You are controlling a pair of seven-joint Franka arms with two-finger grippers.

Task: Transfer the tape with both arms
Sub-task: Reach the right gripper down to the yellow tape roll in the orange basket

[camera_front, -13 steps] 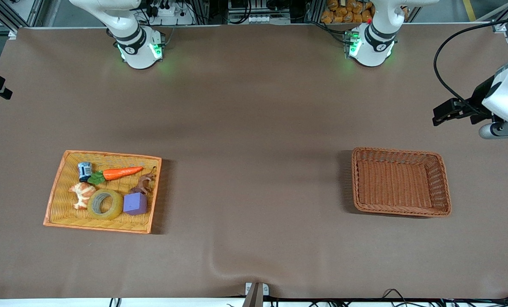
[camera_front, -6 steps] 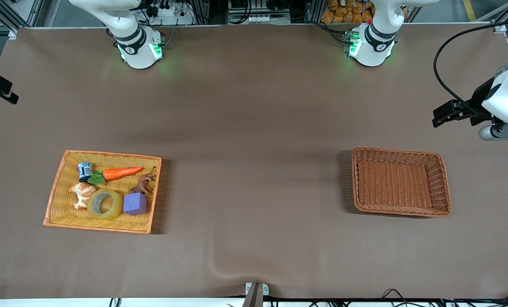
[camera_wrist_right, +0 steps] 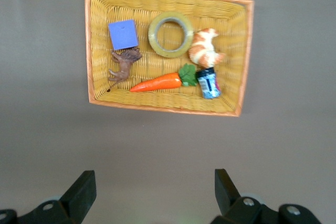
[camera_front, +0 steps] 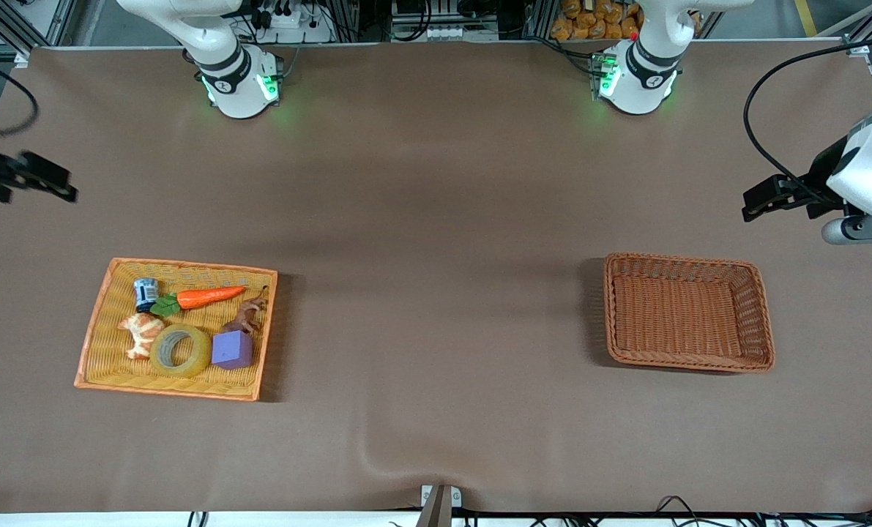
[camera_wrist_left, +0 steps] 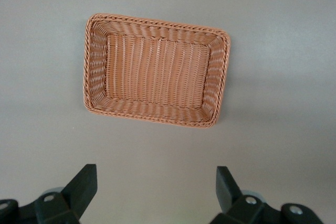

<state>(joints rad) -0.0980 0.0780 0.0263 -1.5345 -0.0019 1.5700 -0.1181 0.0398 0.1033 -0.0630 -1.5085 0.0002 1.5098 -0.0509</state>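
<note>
Looking across the brown table [camera_front: 436, 219], there was loads of open room: the whole middle stretch between the yellow woven tray with the orange rim [camera_front: 91, 344] and the empty brown wicker basket [camera_front: 764, 322] was bare cloth.

The translucent yellowish ring of tape with the grey core [camera_front: 180, 350] lay flat in the tray, touching the orange-and-white toy [camera_front: 141, 334] cat and just beside the purple cube [camera_front: 232, 349]. An orange toy carrot with green leaves [camera_front: 200, 298], a small blue-and-white can [camera_front: 145, 293] and a little brown animal figure [camera_front: 245, 316] sat in the same tray, farther from the front camera than the tape.

The right gripper [camera_front: 33, 183] hung over bare table at its own end, above the tray's end of the cloth, jaws spread wide. Its wrist view put the tape [camera_wrist_right: 170, 34] well clear of the spread fingertips [camera_wrist_right: 81, 187], with bare table between them and the tray rim [camera_wrist_right: 163, 108].

The left gripper [camera_front: 761, 201] hung at the table's edge near the basket, jaws also spread. Its wrist view showed the open fingers [camera_wrist_left: 84, 182], with the basket [camera_wrist_left: 94, 61] well apart from them.
</note>
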